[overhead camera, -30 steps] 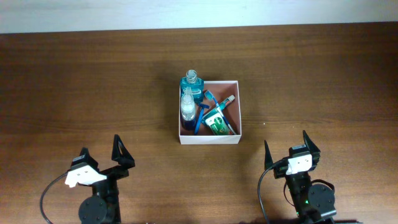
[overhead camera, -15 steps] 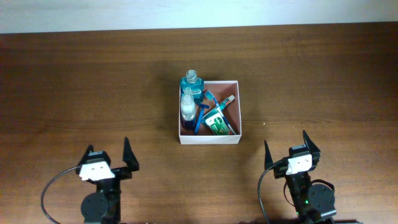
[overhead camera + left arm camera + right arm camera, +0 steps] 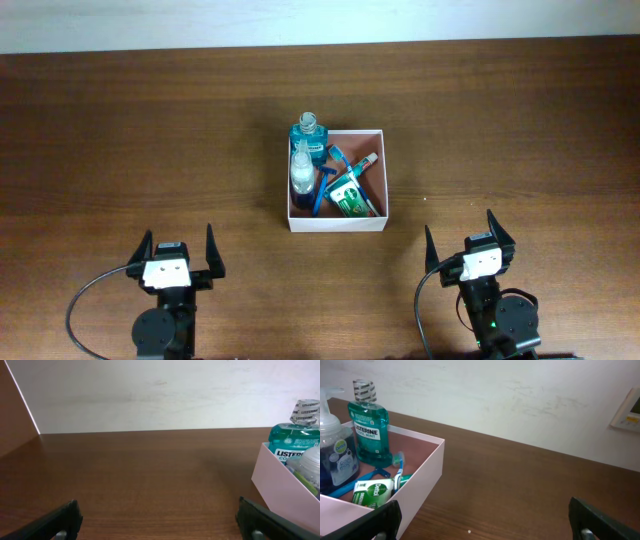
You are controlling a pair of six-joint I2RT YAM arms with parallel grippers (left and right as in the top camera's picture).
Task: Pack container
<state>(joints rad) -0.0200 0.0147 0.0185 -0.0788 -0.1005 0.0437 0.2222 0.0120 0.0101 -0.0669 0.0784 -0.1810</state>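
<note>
Left tool (image 3: 178, 241) swung square, well apart frm container (image 3: 337, 224) near wall.

Bare counter (image 3: 140, 140) runs from left tool (image 3: 178, 240) fwd and out to the L, nothing in that lane. Same for right tool (image 3: 458, 224): open wood ahead and to the R. Both sit well apart from the container (image 3: 337, 224).

Inside the box it's tight. Mouthwash bottle (image 3: 309, 135) stands upright in the far-L corner w/ pump bottle (image 3: 301, 172) just in front along the L wall, both above the rim, so a low pass from the L is blocked. Toothbrush (image 3: 322, 190) and green pack (image 3: 350, 195) lie low, mid to front-R. I see bare floor only in the far-R corner. White wall (image 3: 320, 20) closes the far edge.
</note>
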